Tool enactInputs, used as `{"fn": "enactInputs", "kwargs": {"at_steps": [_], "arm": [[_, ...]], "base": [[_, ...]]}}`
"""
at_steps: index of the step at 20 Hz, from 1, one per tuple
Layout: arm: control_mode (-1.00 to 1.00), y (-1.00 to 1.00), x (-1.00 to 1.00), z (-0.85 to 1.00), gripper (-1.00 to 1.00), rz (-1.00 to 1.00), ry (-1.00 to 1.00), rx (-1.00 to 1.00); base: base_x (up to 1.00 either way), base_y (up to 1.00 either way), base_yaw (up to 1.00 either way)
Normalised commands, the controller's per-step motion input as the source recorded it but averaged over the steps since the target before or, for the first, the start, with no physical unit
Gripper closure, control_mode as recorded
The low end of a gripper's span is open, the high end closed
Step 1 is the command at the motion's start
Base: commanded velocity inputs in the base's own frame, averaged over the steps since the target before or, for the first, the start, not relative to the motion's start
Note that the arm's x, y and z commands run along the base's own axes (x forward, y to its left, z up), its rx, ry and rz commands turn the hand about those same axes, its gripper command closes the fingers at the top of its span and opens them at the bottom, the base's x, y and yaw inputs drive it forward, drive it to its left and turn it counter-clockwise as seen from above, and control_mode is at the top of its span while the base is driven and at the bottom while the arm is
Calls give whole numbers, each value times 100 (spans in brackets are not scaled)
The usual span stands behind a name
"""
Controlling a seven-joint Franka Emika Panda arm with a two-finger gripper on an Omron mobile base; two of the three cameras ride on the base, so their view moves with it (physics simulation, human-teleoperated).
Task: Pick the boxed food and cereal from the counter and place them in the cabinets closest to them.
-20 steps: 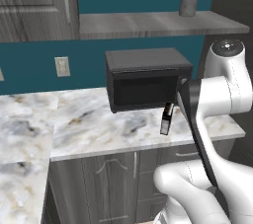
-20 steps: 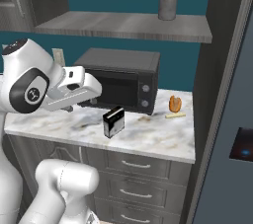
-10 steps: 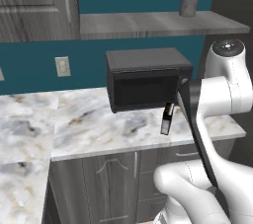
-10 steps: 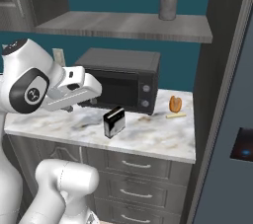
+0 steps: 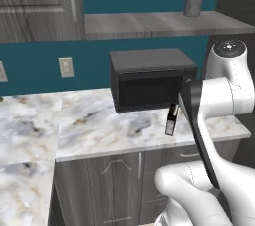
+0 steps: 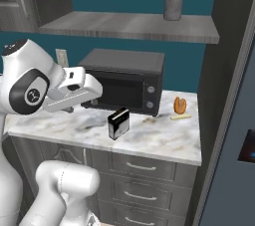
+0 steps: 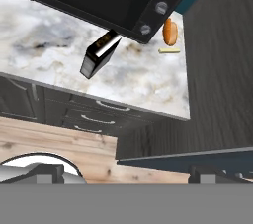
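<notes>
boxed food [image 6: 118,123] upright on counter [image 6: 159,143], just in front of microwave [image 6: 127,80]. end effector [image 7: 128,172] spread wide, holding nothing, well above counter.

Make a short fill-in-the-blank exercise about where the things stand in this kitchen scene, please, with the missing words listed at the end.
1. The boxed food stands on the counter in front of the ____.
2. The metal jar stands on the open ____ above the microwave.
3. The small orange food item lies on the counter to the ____ of the microwave in the right base view.
4. The boxed food is black with a ____ front face.

Missing words: microwave; shelf; right; white
</notes>
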Motion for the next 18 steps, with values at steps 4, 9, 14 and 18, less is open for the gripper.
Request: {"fn": "enactInputs", "kwargs": {"at_steps": [4, 9, 14, 18], "arm": [[100, 0, 0, 0, -100, 0, 0, 0], [100, 0, 0, 0, -100, 0, 0, 0], [100, 0, 0, 0, -100, 0, 0, 0], [100, 0, 0, 0, -100, 0, 0, 0]], "base": [[0, 0, 0], [17, 0, 0], [39, 0, -1], [7, 0, 0]]}}
